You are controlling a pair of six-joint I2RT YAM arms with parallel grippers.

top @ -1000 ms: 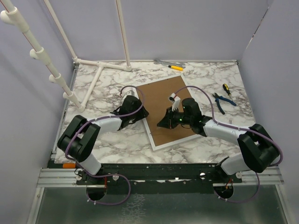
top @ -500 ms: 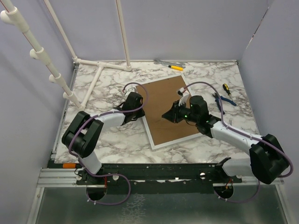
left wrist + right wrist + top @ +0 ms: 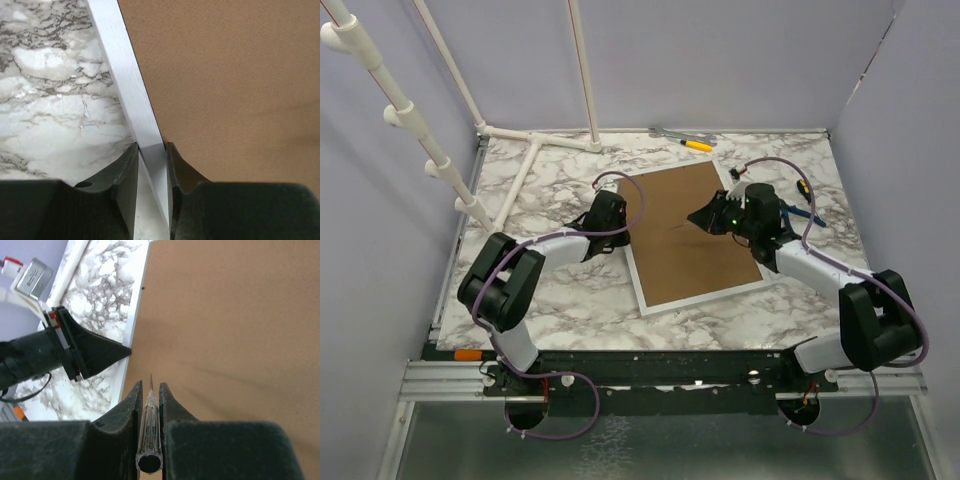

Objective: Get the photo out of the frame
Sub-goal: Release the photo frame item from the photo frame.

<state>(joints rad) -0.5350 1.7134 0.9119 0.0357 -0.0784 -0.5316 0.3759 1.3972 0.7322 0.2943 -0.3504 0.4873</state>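
The frame [image 3: 685, 250] lies face down on the marble table with its brown back up. The photo is hidden under that back. My left gripper [image 3: 618, 228] is shut on the frame's white left edge [image 3: 127, 85], one finger on each side of the rail [image 3: 151, 146]. My right gripper [image 3: 698, 220] hovers over the brown back [image 3: 225, 315] near its far right part. It is shut on a clear-handled screwdriver [image 3: 149, 430], whose tip points toward the left gripper [image 3: 85, 352].
Blue-handled pliers [image 3: 798, 222] and a black-and-yellow screwdriver [image 3: 806, 190] lie right of the frame. A yellow-handled tool [image 3: 692, 143] rests at the back edge. A white pipe stand [image 3: 535, 150] occupies the back left corner, and grey walls enclose the table.
The left gripper has closed on the frame's left edge. The right arm has carried the screwdriver from the middle of the back toward the far right, and the frame has turned slightly.
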